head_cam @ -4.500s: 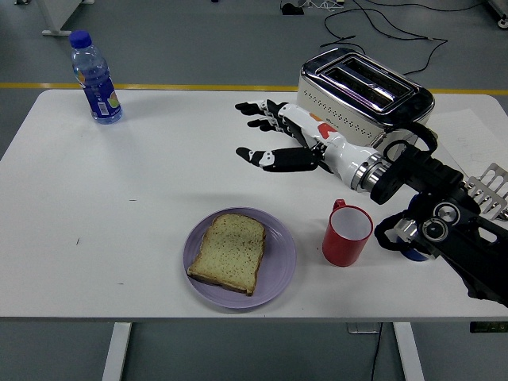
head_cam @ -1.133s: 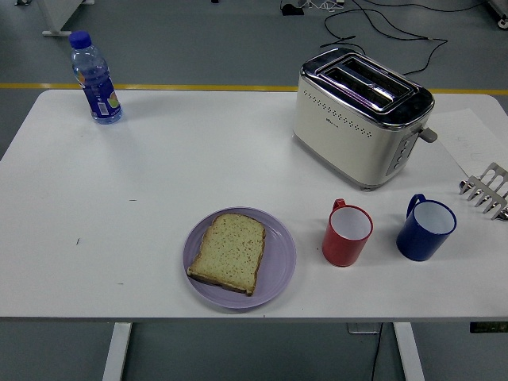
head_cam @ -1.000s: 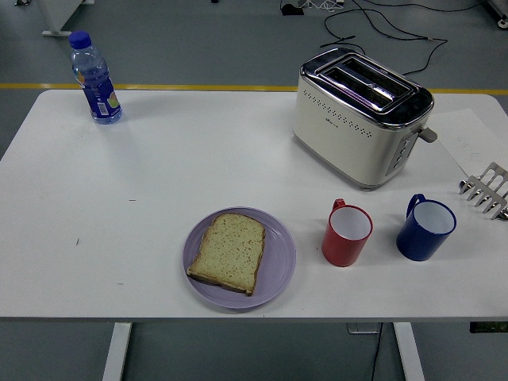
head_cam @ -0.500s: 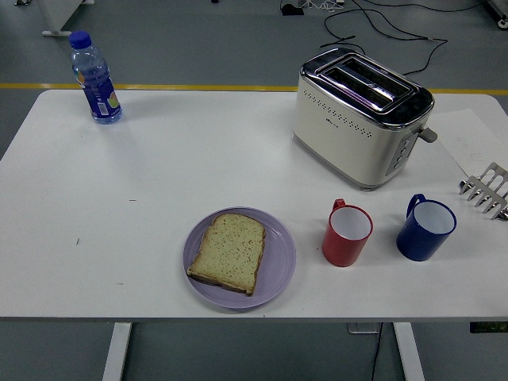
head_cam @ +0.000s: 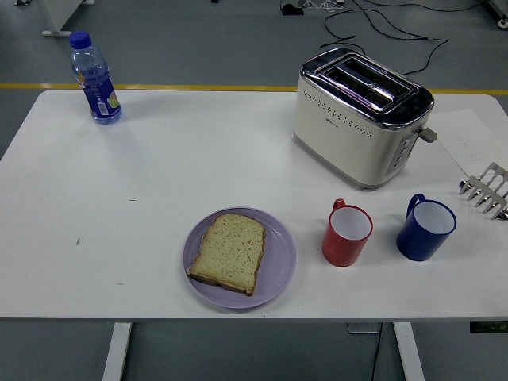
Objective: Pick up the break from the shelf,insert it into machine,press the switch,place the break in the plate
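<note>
A slice of bread point(head_cam: 228, 252) lies flat on the purple plate point(head_cam: 279, 266) near the table's front edge. The cream and chrome toaster point(head_cam: 361, 116) stands at the back right with its slots empty and its lever point(head_cam: 428, 134) on the right end. A metal toast rack point(head_cam: 486, 190) shows at the right edge, with no bread in it. Neither robot hand is in view.
A red mug point(head_cam: 346, 232) and a blue mug point(head_cam: 425, 228) stand right of the plate, in front of the toaster. A water bottle point(head_cam: 94, 78) stands at the back left corner. Cables lie on the floor beyond the table.
The right arm, which reached over the table in front of the toaster 4.5 s ago, has withdrawn out of view. Nothing has moved in the last second.
</note>
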